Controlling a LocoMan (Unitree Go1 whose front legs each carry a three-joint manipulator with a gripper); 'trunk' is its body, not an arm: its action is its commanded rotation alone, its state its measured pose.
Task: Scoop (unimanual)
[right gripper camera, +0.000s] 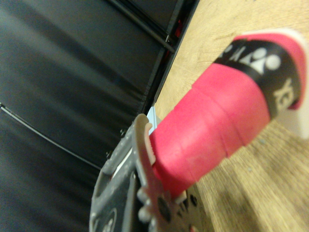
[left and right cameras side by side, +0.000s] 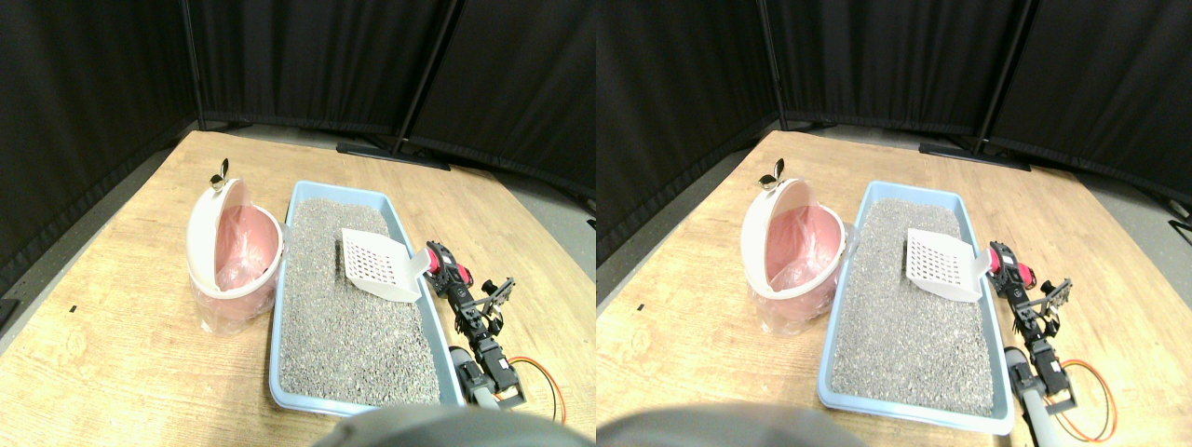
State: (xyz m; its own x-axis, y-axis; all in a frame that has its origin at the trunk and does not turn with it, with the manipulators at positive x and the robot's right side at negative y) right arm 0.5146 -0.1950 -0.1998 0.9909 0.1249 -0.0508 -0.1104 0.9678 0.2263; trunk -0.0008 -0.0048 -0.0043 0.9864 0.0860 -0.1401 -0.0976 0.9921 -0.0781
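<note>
A light wooden bench carries everything. A long pale-blue tray filled with grey gravel lies on it, running away from the camera. Just beside the tray stands a clear bin with a white swing lid and a pink lining bag. An orange cable loops on the wood near the tray's near corner. Black curtains border the bench's far edges.

Bright even overhead light, soft shadows; wide-angle bending at edges; wrist view blurred, pink handle unfocused
</note>
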